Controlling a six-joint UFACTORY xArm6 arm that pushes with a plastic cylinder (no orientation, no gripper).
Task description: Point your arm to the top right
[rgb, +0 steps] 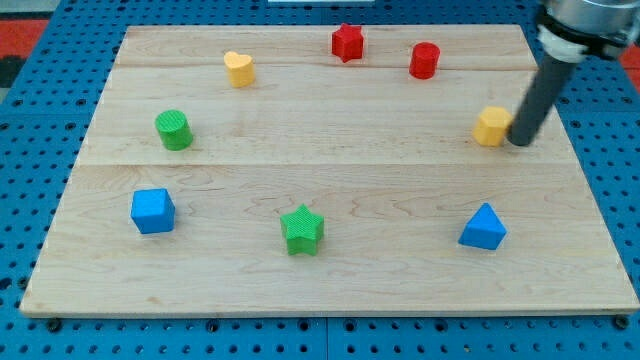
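- Across the one camera view, you see a pale wooden board [330, 270] lying on a blue perforated table [20, 150], with eight small blocks spread over it.
- Near the view's right edge your arm's straight dark rod comes down at a slant, and my tip [519, 141] rests just beside, perhaps touching, the right face of the yellow hexagonal plastic block [491, 126].
- No jaws exist on this rig, so nothing is wide, narrow or held; the rod simply stands on the wood.
- Your goal, the board's top right corner [515, 35], lies above my tip and holds no block.
- Closest to that corner is the red plastic cylinder [424, 60], to the corner's left, with the red star-shaped block [347, 42] further left.
- Judging from this, slide my tip straight toward the view's top, leaning slightly left, away from the yellow block rather than across it.
- Stay right of the red cylinder, and stop before the board's edge.
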